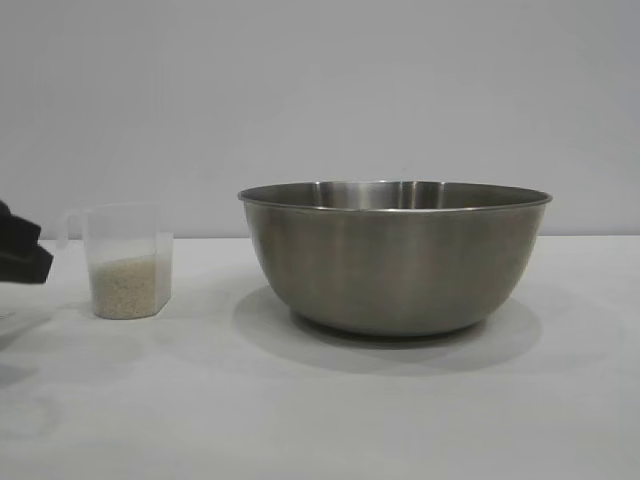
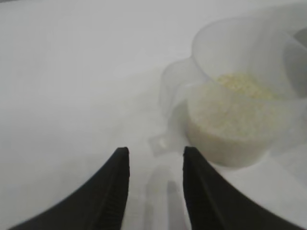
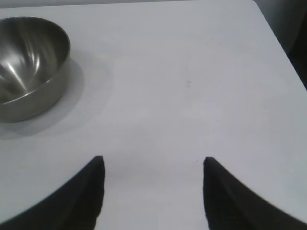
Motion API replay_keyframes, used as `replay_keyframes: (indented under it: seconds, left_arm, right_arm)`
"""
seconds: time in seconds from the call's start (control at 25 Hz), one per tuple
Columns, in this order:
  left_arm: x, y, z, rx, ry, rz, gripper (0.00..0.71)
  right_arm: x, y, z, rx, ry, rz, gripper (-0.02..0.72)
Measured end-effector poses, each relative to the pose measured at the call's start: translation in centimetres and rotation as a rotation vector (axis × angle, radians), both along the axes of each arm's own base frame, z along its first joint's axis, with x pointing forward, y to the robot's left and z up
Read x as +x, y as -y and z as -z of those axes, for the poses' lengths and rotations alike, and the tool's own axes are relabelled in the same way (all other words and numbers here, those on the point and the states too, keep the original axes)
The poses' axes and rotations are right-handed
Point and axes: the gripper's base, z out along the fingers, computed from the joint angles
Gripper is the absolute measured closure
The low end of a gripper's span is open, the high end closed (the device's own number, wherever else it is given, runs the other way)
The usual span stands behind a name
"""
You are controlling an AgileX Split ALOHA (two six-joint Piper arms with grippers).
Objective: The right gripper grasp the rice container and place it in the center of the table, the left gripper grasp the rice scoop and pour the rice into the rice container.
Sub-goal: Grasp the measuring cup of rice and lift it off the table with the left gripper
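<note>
Rice container (image 1: 395, 258) already mid-table (image 1: 320, 410), empty; right gripper (image 3: 153, 191) released, parked apart. Left gripper (image 2: 156, 187) unclenched, near rice scoop (image 1: 128, 262), nothing grasped. Rice (image 1: 125, 285) unpoured. Left: grab, pour.

Large steel rice container (image 1: 395, 258) upright on the white table (image 1: 320, 410), a little right of centre, open and showing only bare metal on the visible inner wall. Well apart to its left, clear plastic rice scoop (image 1: 127, 262) standing upright, handle toward the left, rice (image 1: 124, 286) filling roughly the lower half. At the far left edge, black tip of the left gripper (image 1: 22, 255) poking in, just beside the scoop's handle, not touching.
</note>
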Motion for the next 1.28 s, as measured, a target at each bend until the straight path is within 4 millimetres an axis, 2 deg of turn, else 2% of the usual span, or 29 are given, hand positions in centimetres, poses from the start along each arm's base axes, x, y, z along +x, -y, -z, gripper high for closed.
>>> replay_keyframes:
  seconds: [0.2,0.48,0.52,0.68,0.92,1.28]
  left_arm:
    - [1.7,0.4,-0.7,-0.013,0.062,-0.002,0.492]
    - [3.3,0.8,-0.5,-0.019,0.092,0.016,0.492]
    - [3.5,0.9,-0.6,-0.020,0.097,0.020,0.557]
    - [3.6,1.1,-0.6,-0.019,0.104,0.037,0.710]
    - [3.6,1.3,-0.9,0.022,0.126,0.079,0.710]
    - [3.8,1.5,-4.5,0.061,0.255,0.123,0.710]
  right_arm:
    - [0.0,0.0,0.0,0.000,0.000,0.000,0.322]
    - [0.0,0.0,0.0,0.000,0.000,0.000,0.322]
    - [0.0,0.0,0.0,0.000,0.000,0.000,0.322]
    - [0.0,0.0,0.0,0.000,0.000,0.000,0.322]
    - [0.0,0.0,0.0,0.000,0.000,0.000,0.322]
    - [0.0,0.0,0.0,0.000,0.000,0.000,0.322]
